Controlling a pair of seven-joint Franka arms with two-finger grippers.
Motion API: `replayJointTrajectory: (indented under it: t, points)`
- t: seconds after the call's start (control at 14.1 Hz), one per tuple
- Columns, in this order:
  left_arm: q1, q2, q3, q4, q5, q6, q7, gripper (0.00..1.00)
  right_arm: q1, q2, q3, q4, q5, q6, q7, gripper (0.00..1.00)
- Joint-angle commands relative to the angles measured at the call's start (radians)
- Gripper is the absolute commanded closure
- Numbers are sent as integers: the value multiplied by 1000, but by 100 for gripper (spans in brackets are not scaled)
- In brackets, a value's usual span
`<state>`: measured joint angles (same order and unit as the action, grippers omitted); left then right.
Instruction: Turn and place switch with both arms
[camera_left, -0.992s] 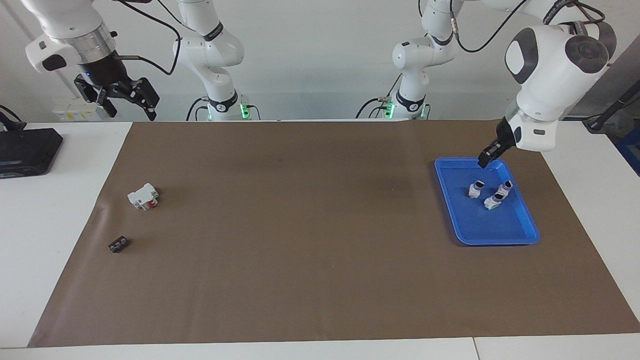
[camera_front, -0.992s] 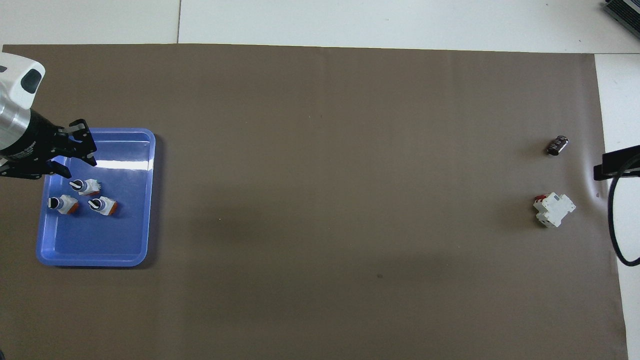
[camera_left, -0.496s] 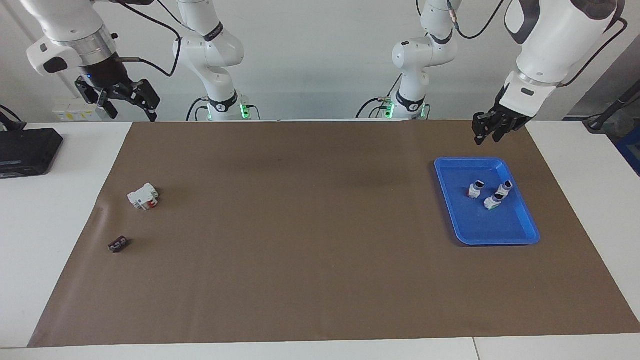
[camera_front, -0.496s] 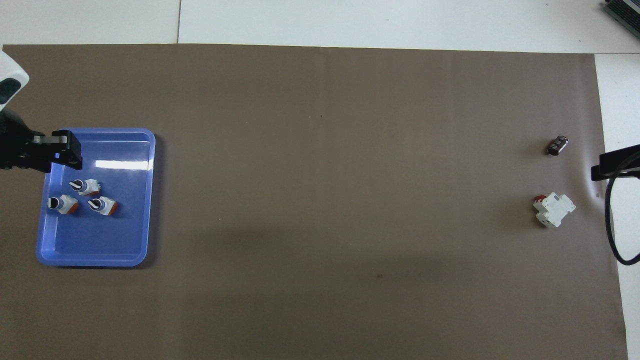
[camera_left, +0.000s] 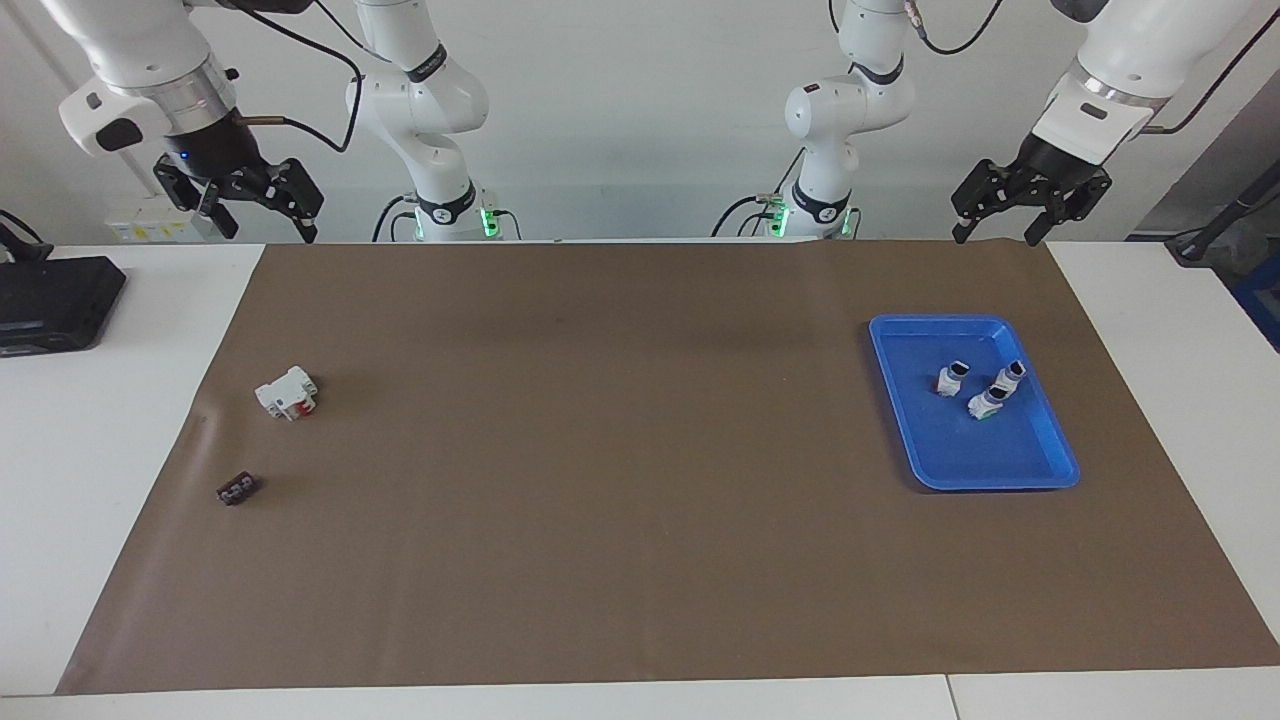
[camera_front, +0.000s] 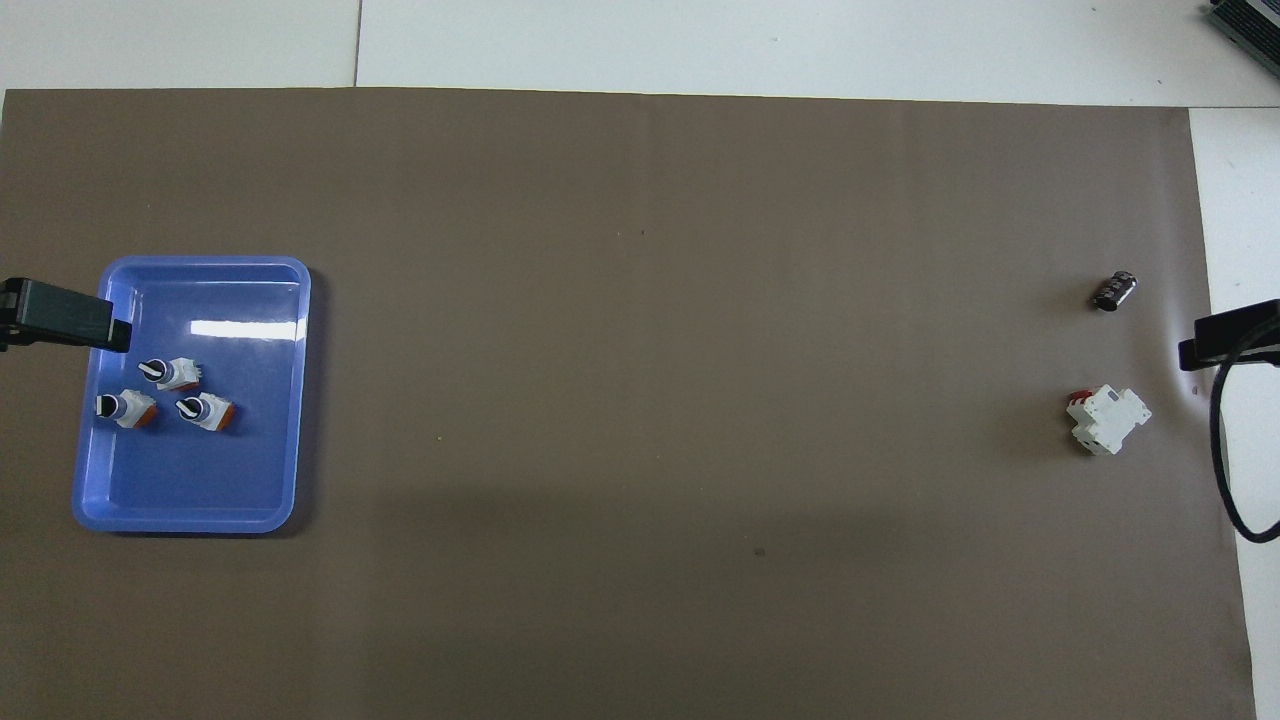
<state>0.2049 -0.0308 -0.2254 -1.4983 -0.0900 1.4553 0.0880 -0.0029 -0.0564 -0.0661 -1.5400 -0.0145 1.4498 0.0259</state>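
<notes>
My black left claw (camera_left: 995, 235) hangs high over the mat's left side, fingers wide apart, holding nothing. My right claw (camera_left: 262, 210) is also apart and empty. Three small white orange-ended switches lie in the blue plastic tray (camera_front: 190, 505).

In the overhead view, only one black tip of the left gripper (camera_front: 65, 315) shows; the edge cuts off the rest. The right gripper (camera_front: 1230, 335) is cut the same way. The tiny dark part (camera_left: 237, 489) is too small to name.
</notes>
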Motion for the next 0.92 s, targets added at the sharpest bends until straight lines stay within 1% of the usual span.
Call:
replayJointTrajectory:
  t: [0.0,0.14,0.21,0.35,0.85]
  points:
    - [-2,-15,-6,-11,-8,13,61,0,-5,-22,3,-26,1,15,-21,0]
    - [-7,-14,-8,-13,-2,31,53,0,-3,-14,5,-14,-1,29,-27,0]
    - [-10,-14,-8,-11,12,33,53,0,-5,-8,24,-6,-1,34,-23,0]
    - [-21,-15,-32,-13,79,34,56,0,-5,-5,32,9,-4,32,-21,0]
    - [-27,-18,-37,-14,79,34,56,0,-3,-8,43,0,-5,32,-18,0]
